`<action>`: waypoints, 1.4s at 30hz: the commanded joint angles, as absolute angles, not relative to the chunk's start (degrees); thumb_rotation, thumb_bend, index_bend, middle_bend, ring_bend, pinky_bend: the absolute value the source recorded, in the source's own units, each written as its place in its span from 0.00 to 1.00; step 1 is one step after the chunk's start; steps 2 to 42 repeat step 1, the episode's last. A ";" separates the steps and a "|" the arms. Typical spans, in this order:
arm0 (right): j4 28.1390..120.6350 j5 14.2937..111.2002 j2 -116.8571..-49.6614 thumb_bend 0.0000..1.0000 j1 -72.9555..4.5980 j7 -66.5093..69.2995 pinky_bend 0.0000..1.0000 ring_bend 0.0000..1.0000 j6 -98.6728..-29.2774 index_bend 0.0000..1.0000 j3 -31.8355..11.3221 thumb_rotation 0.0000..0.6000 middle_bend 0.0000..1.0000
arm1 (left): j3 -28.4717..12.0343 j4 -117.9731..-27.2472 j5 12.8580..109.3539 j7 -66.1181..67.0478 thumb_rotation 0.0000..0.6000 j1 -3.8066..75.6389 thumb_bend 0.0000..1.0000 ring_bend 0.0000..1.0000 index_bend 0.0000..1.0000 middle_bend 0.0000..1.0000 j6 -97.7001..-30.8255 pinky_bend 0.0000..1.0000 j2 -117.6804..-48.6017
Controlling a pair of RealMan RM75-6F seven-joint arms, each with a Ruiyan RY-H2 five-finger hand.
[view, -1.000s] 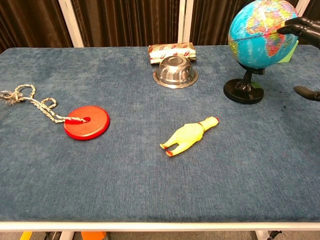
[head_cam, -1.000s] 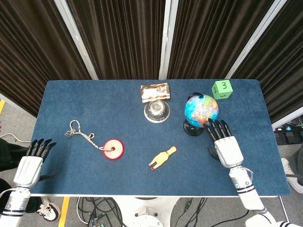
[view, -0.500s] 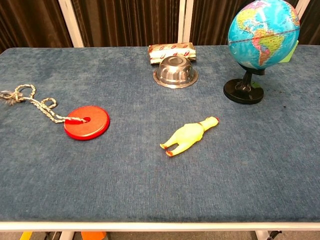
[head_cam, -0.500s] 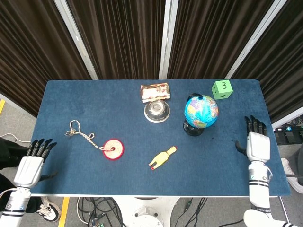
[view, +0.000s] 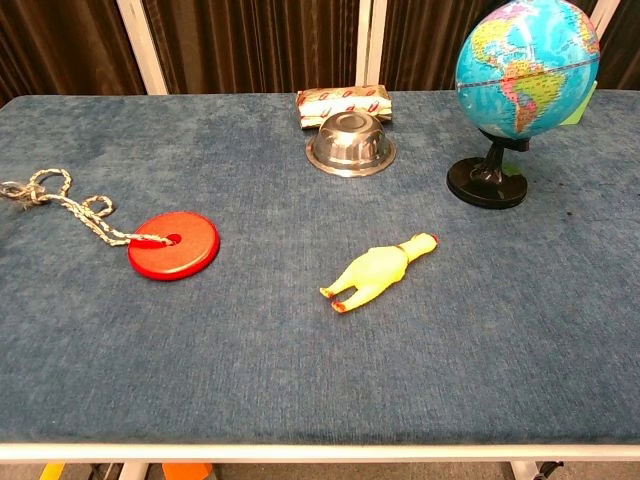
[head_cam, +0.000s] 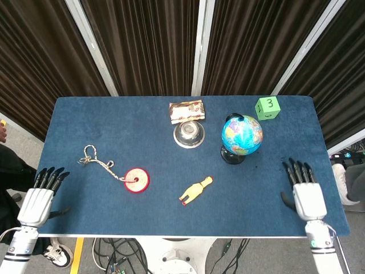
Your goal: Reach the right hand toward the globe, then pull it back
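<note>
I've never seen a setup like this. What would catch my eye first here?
Probably the bright blue globe on its black stand, at the far right of the blue table, with a green numbered cube behind it. Then the two robot hands: the left hand and right hand sit at the near corners, fingers apart, holding nothing. Mid-table lie a yellow rubber chicken and a red disc on a rope.

robot test cell / lab bench, curtained.

blue felt-topped table [head_cam: 114,123] closed in by dark pleated curtains [head_cam: 148,45] on pale metal frame posts [head_cam: 201,45]; loose cables [head_cam: 114,251] on the floor under the near edge; unrelated trial props laid out apart: globe [head_cam: 242,135], steel bowl [head_cam: 189,134], numbered green cube [head_cam: 267,107], rubber chicken [head_cam: 196,190], red disc on rope [head_cam: 136,180].
</note>
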State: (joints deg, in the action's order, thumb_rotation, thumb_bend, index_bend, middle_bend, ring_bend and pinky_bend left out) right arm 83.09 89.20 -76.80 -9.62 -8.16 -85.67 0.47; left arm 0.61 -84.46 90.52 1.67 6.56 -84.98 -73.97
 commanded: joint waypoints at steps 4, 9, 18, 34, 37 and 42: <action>78.49 94.49 -77.48 0.24 -6.98 -5.27 0.00 0.00 -89.30 0.00 4.43 1.00 0.00 | 0.68 -84.70 90.59 1.76 1.00 6.48 0.00 0.02 0.14 0.08 -85.08 0.05 -73.72; 78.49 94.49 -77.48 0.24 -6.98 -5.27 0.00 0.00 -89.30 0.00 4.43 1.00 0.00 | 0.68 -84.70 90.59 1.76 1.00 6.48 0.00 0.02 0.14 0.08 -85.08 0.05 -73.72; 78.49 94.49 -77.48 0.24 -6.98 -5.27 0.00 0.00 -89.30 0.00 4.43 1.00 0.00 | 0.68 -84.70 90.59 1.76 1.00 6.48 0.00 0.02 0.14 0.08 -85.08 0.05 -73.72; 78.49 94.49 -77.48 0.24 -6.98 -5.27 0.00 0.00 -89.30 0.00 4.43 1.00 0.00 | 0.68 -84.70 90.59 1.76 1.00 6.48 0.00 0.02 0.14 0.08 -85.08 0.05 -73.72; 78.49 94.49 -77.48 0.24 -6.98 -5.27 0.00 0.00 -89.30 0.00 4.43 1.00 0.00 | 0.68 -84.70 90.59 1.76 1.00 6.48 0.00 0.02 0.14 0.08 -85.08 0.05 -73.72; 78.49 94.49 -77.48 0.24 -6.98 -5.27 0.00 0.00 -89.30 0.00 4.43 1.00 0.00 | 0.68 -84.70 90.59 1.76 1.00 6.48 0.00 0.02 0.14 0.08 -85.08 0.05 -73.72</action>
